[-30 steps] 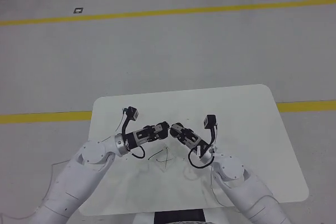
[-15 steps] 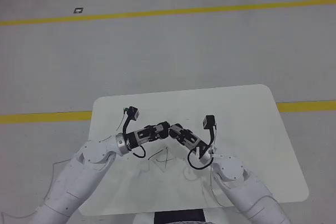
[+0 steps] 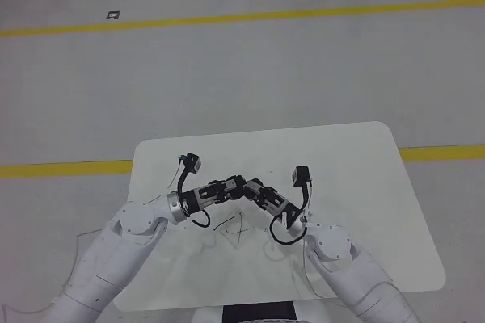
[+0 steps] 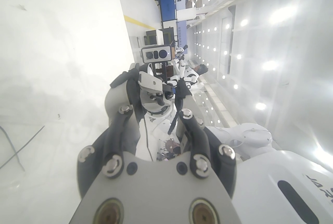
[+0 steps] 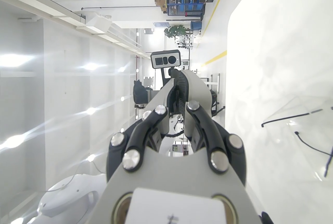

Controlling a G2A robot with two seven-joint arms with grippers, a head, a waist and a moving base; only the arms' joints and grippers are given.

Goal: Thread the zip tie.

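On white table (image 3: 372, 161), mid-surface: black zip ties (image 3: 235, 227) atop clear plastic film (image 5: 299, 107); above table, left gripper (image 3: 239, 187) parted, right gripper (image 5: 179, 77) closed.

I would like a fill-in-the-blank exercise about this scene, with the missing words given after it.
The left tool and the right tool face each other above the white ___. The loose zip ties lying on it are ___. The floor lines are ___.
Missing words: table, black, yellow.
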